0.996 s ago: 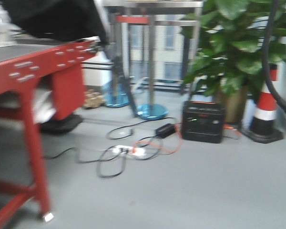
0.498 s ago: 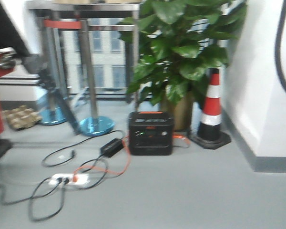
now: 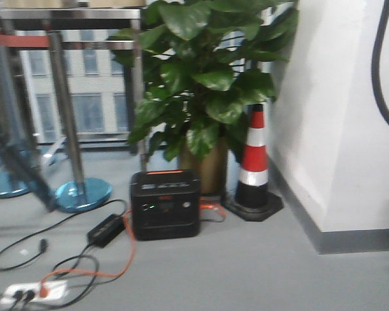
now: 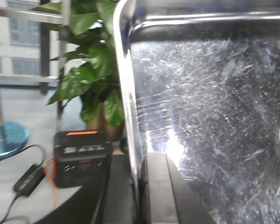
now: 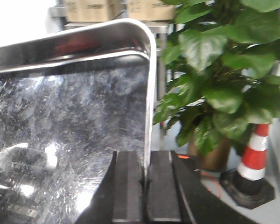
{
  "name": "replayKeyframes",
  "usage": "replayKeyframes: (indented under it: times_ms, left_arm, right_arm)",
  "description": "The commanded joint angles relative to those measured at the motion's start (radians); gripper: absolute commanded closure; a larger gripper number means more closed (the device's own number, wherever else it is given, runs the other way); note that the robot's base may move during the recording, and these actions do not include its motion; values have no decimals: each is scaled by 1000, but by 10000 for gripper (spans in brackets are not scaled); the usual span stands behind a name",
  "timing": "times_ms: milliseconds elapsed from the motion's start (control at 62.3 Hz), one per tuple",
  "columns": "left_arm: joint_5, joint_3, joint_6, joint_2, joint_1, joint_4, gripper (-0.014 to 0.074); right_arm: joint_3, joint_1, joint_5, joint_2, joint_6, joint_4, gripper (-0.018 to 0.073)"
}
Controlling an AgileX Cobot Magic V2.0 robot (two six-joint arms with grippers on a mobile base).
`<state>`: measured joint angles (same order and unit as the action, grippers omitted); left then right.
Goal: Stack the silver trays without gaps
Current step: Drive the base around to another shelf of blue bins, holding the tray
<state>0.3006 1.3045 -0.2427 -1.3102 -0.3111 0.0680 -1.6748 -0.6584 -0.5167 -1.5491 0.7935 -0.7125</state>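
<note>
The right gripper [image 5: 143,191] pinches the right rim of a silver tray [image 5: 70,116] between its black pads, and the left gripper [image 4: 141,186] clamps the opposite rim, so the tray hangs between both arms. Its scratched, mirror-bright bottom and rolled, round-cornered rim fill both wrist views. Ahead, a potted plant [image 3: 201,84], traffic cone [image 3: 253,162] and black power station [image 3: 165,204] crowd the wall [image 3: 337,129], with open grey floor [image 3: 246,272] nearer.

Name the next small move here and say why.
Probably turn the base to look for the stack, without releasing: the left gripper and right gripper are shut on rims of the silver tray, and the front view shows a plant, cone and power station, no stack.
</note>
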Motion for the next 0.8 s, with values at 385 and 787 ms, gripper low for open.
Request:
replayKeyframes:
  times_ms: [385,787]
  left_arm:
    - [-66,7,22,8,-32,-33,613]
    - [-66,7,22,8,-32,-33,613]
  right_arm:
    - [0,-34,230,-5,-10,57,638]
    - [0,-34,236,-5,-10,57,638]
